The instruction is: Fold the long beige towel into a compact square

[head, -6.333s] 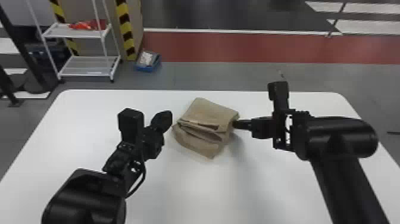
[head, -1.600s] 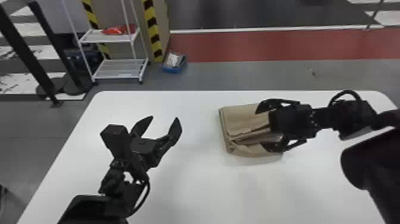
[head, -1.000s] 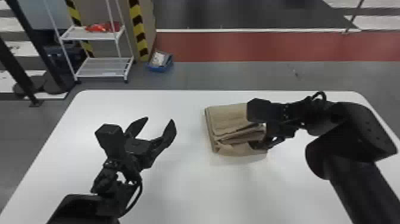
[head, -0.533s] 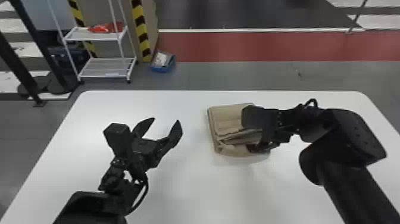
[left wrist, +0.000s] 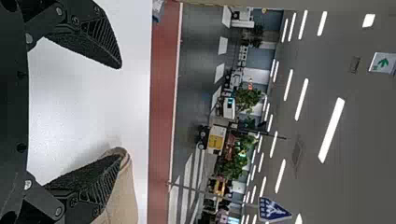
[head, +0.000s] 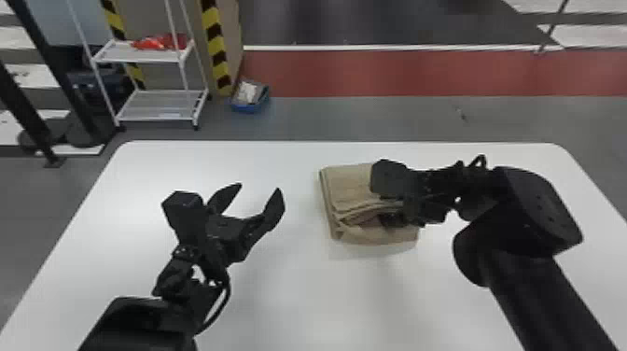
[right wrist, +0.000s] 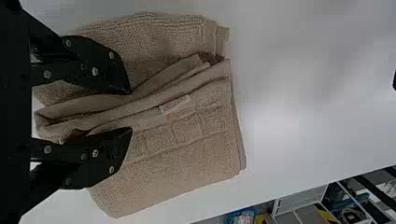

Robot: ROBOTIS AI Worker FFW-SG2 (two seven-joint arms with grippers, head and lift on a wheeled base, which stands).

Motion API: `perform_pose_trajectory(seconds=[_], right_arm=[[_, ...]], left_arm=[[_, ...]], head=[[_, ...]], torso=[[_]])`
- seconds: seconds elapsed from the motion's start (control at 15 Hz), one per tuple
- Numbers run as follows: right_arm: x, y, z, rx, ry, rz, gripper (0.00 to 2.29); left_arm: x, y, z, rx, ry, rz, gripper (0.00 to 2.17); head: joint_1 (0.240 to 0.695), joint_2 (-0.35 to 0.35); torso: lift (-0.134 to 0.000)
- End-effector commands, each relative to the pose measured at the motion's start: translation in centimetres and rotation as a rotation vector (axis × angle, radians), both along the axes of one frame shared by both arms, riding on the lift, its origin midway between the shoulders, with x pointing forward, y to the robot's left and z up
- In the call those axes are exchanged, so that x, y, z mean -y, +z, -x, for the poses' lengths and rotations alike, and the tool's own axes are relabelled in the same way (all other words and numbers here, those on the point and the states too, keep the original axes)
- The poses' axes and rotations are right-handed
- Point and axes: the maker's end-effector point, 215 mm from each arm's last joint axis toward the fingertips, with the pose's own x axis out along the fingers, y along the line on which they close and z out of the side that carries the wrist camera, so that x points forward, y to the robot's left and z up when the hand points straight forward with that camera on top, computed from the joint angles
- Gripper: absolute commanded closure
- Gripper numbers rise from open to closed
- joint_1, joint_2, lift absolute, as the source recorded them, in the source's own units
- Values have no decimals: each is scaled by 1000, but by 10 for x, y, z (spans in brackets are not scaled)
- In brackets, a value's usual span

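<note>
Right wrist view — the towel (right wrist: 173, 154) bears a label (right wrist: 175, 105) — illegible.

Site type: large indoor hall, industrial or laboratory in character; exact use cannot be determined. Head view, upper left: white open rack (head: 156, 105), yellow-and-black hazard striping (head: 215, 44). Upper right: red floor lane (head: 420, 73) with white edge line (head: 401, 48), on grey floor (head: 350, 119). Left wrist view: rows of ceiling strip lights (left wrist: 331, 130), green-and-white sign (left wrist: 383, 63), green foliage (left wrist: 247, 98).
</note>
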Motion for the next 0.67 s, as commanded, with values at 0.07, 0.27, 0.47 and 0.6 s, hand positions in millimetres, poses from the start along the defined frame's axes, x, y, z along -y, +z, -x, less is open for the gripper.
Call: perform_pose_trajectory(seconds=[0.07,0.27,0.47,0.6], right_arm=[[4,11,-1,-2,-38,-13,1652],[3,41,2,29,-55,-45,1652],[12,67,-7,61,-110,-70,1652],[27,89,-20,90,-173,-110,1652]], left_arm=[[6,2,-1,2,-11,1,232],[19,5,1,7,-37,4,232],[51,10,10,17,-113,11,232],[72,12,16,22,-172,23,245]], head=[[695,12],[695,2],[695,-10],[695,-31]], torso=[[-118],[-118],[-118],[-118]])
